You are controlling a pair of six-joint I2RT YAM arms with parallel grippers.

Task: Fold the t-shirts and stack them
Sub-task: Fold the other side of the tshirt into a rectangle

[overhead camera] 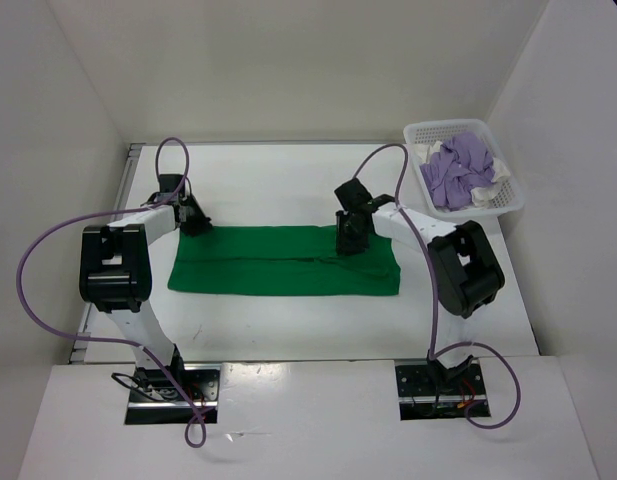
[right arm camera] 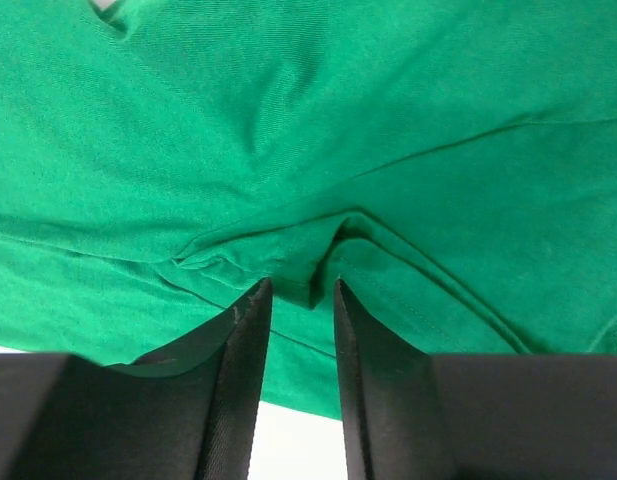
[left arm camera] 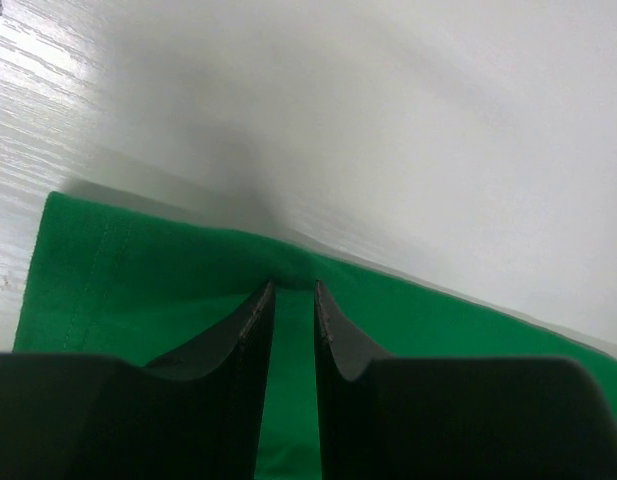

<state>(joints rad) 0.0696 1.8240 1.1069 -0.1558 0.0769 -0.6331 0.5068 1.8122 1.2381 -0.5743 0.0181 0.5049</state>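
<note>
A green t-shirt point(overhead camera: 278, 265) lies on the white table, folded into a long flat band. My left gripper point(overhead camera: 193, 222) is at its far left corner. In the left wrist view the gripper point(left arm camera: 293, 285) has its jaws close together, with the shirt's far edge point(left arm camera: 138, 260) lying just beyond the tips. My right gripper point(overhead camera: 350, 245) is over the shirt, right of the middle. In the right wrist view the gripper point(right arm camera: 303, 285) is nearly closed on a puckered fold of the green cloth point(right arm camera: 308, 150), with wrinkles running out from the tips.
A white basket point(overhead camera: 420, 131) at the far right holds crumpled purple point(overhead camera: 458, 170) and white garments. White walls enclose the table on the left, back and right. Bare table point(overhead camera: 288, 185) lies beyond the shirt and in front of it.
</note>
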